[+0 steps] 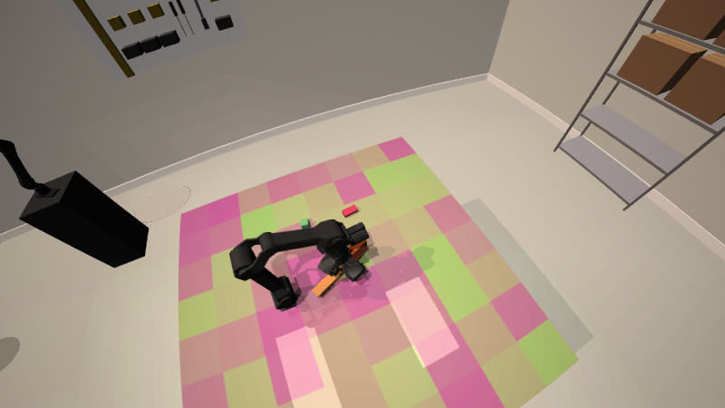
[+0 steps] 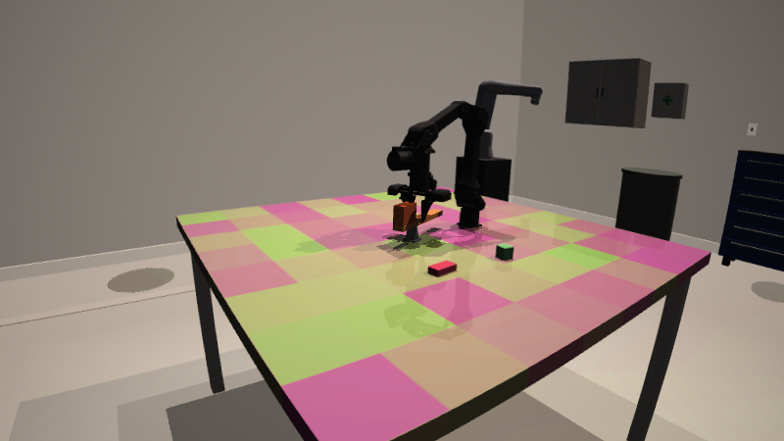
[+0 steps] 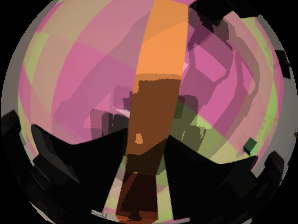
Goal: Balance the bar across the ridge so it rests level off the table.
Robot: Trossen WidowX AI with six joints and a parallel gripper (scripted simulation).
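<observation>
The orange bar (image 1: pixel 326 285) (image 2: pixel 404 217) (image 3: pixel 160 55) has a taller block at the end away from the arm's base; its thin end reaches back toward the base. My gripper (image 1: pixel 343 266) (image 2: pixel 416 213) (image 3: pixel 147 136) points down and is shut on the bar, with one finger on each side near the block. A small dark grey piece with a flared foot, which looks like the ridge (image 2: pixel 412 235), stands on the table under the bar in the exterior view. It is hidden in the top view. Whether bar and ridge touch, and whether the bar is exactly level, I cannot tell.
A red brick (image 1: pixel 350 210) (image 2: pixel 442 268) lies on the checkered table (image 1: pixel 395 335) (image 2: pixel 362 383). A green cube (image 1: pixel 304 223) (image 2: pixel 504 252) (image 3: pixel 251 146) sits near it, to one side of the bar. The arm's base (image 1: pixel 285 296) (image 2: pixel 469 219) stands beyond the bar's thin end.
</observation>
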